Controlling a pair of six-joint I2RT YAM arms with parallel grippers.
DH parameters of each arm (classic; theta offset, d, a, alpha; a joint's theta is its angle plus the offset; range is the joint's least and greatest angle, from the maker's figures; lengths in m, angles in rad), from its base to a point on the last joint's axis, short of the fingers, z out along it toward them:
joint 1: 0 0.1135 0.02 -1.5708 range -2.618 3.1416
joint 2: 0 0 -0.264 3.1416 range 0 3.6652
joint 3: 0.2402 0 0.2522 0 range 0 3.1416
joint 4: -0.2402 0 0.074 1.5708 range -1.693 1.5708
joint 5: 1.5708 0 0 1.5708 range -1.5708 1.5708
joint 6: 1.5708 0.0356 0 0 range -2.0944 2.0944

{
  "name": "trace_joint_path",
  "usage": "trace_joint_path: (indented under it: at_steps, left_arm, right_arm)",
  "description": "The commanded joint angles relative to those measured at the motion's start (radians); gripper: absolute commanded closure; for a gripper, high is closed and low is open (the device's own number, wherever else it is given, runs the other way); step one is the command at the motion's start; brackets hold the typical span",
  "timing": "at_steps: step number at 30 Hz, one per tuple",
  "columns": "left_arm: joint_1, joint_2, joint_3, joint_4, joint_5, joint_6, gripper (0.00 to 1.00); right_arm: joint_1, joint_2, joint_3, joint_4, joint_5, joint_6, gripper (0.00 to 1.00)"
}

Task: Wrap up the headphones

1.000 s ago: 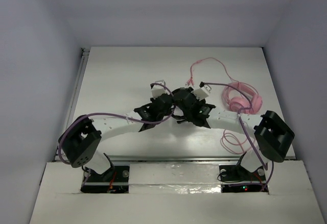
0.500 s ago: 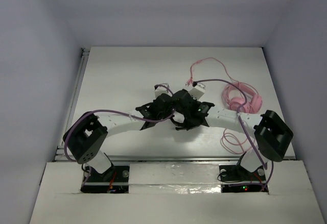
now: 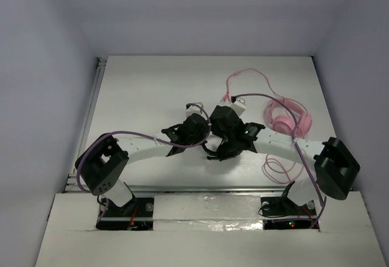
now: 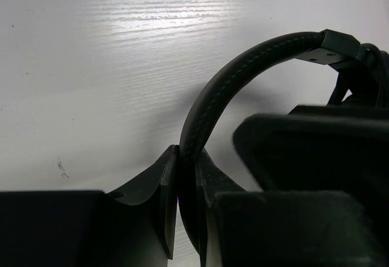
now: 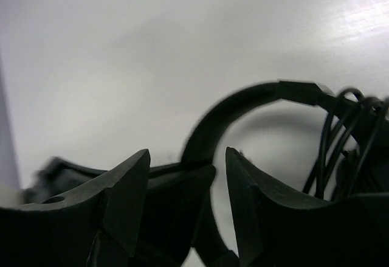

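The black headphones [image 3: 213, 154] lie at the table's middle, mostly hidden under both grippers in the top view. My left gripper [image 4: 187, 157] is shut on the padded headband [image 4: 243, 72], which arcs up and to the right from its jaws. In the top view the left gripper [image 3: 202, 134] meets the right gripper [image 3: 223, 146] over the headphones. My right gripper [image 5: 187, 157] is open, its jaws on either side of the headband [image 5: 243, 106] without closing on it. Loops of the thin black cable [image 5: 346, 127] bunch at the headband's right end.
Pink headphones [image 3: 290, 118] lie at the right of the table, beside the right forearm. Their pink cable [image 3: 243, 78] runs to the back and loops [image 3: 275, 168] near the front right. White walls stand on the left, back and right.
The left gripper has come down slightly, still holding the headband. The right wrist has turned, while its elbow has swung out to the right.
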Motion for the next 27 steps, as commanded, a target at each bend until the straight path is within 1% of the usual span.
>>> trace_joint_path:
  at_steps: [1,2,5,10,13,18,21,25,26,27]
  left_arm:
    - [-0.007,-0.035,-0.008,0.090,0.039,-0.009,1.00]
    - [-0.007,-0.036,-0.008,0.089,0.040,-0.009,1.00]
    - [-0.007,-0.036,0.001,0.078,0.040,0.002,1.00]
    - [-0.007,-0.004,0.048,0.055,0.028,0.022,1.00]
    - [-0.007,0.005,0.065,0.050,0.030,0.025,1.00]
    - [0.002,0.027,0.084,0.046,0.050,0.028,1.00]
    - [0.030,0.038,0.100,0.033,0.060,0.040,1.00]
    - [0.083,0.030,0.133,0.030,0.099,0.055,1.00]
    - [0.093,0.031,0.143,0.027,0.106,0.064,1.00]
    - [0.102,0.039,0.159,0.015,0.108,0.072,1.00]
  right_arm:
    - [-0.018,-0.062,-0.001,0.176,-0.105,-0.006,0.41]
    - [-0.030,-0.063,0.000,0.176,-0.105,-0.009,0.42]
    - [-0.048,-0.076,-0.004,0.251,-0.146,-0.041,0.43]
    - [-0.058,-0.079,0.066,0.239,-0.283,-0.090,0.38]
    - [-0.058,-0.100,0.081,0.206,-0.253,-0.097,0.37]
    - [-0.076,-0.145,0.054,0.203,-0.211,-0.106,0.38]
    - [-0.094,-0.194,0.045,0.189,-0.179,-0.115,0.40]
    - [-0.104,-0.286,0.037,0.124,-0.078,-0.163,0.50]
    - [-0.104,-0.310,0.035,0.113,-0.064,-0.187,0.57]
    - [-0.104,-0.356,0.032,0.104,-0.050,-0.196,0.72]
